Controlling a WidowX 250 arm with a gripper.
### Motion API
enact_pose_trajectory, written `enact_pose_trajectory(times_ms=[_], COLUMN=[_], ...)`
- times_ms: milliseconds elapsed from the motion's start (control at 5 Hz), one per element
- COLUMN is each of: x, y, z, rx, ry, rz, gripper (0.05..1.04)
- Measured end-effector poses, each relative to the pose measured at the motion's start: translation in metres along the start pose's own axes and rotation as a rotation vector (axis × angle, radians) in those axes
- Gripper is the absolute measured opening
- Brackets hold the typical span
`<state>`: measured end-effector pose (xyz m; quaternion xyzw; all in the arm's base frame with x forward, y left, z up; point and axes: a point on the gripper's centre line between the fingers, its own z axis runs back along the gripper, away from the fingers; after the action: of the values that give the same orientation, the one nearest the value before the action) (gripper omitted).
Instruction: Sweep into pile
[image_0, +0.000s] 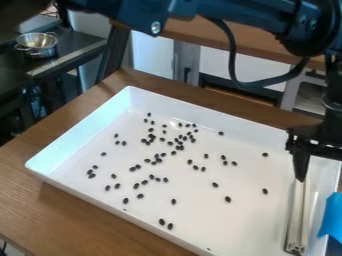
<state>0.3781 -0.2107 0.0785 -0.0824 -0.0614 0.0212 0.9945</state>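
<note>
Camera view, and we're looking down on a wide, rectangular white tray (220, 235) on the brown wooden surface (30, 210). Small, oval black beans (161, 221) are all over its floor: the thickest scatter sits towards the tray's 11 and 12 o'clock, with loners out at 9, a couple at 3, and a close pair down near 6. No single pile here, folks, just loose bunches and strays!

Over at 3 o'clock in the view, the black end effector (302, 170) hangs down inside the tray's right side, right at the upper end of a long, slim silver-white metal bar (296, 220). Is it apart, together or clamped on the bar? I can't tell. The bar runs down towards 5 o'clock, near the right wall. Bright blue material (331, 220) pokes in at 4 o'clock, and way off at 10, a shiny metal two-handled bowl (37, 45) sits on a dark counter (73, 47).
</note>
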Motion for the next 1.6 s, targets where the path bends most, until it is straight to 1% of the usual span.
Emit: enact_pose_trajectory(times_ms=[200,400,600,800,1000,1200,1400,1600], x=[-0.005,-0.006,-0.004,-0.004,-0.01,-0.004,-0.001,0.001], y=[0.005,0.01,0.007,0.007,0.009,0.017,0.03,0.035], z=[-0.018,-0.025,-0.026,-0.026,-0.03,-0.016,-0.011,-0.011], rx=[0.025,0.056,0.071,0.084,0.072,0.016,-0.019,0.008], ry=[0.042,0.046,0.019,0.008,0.037,0.034,0.033,0.021], rz=[0.01,0.023,0.024,0.028,0.014,0.032,0.047,0.044], gripper=[0.999,0.999,0.999,0.999,0.999,0.999,0.999,0.999])
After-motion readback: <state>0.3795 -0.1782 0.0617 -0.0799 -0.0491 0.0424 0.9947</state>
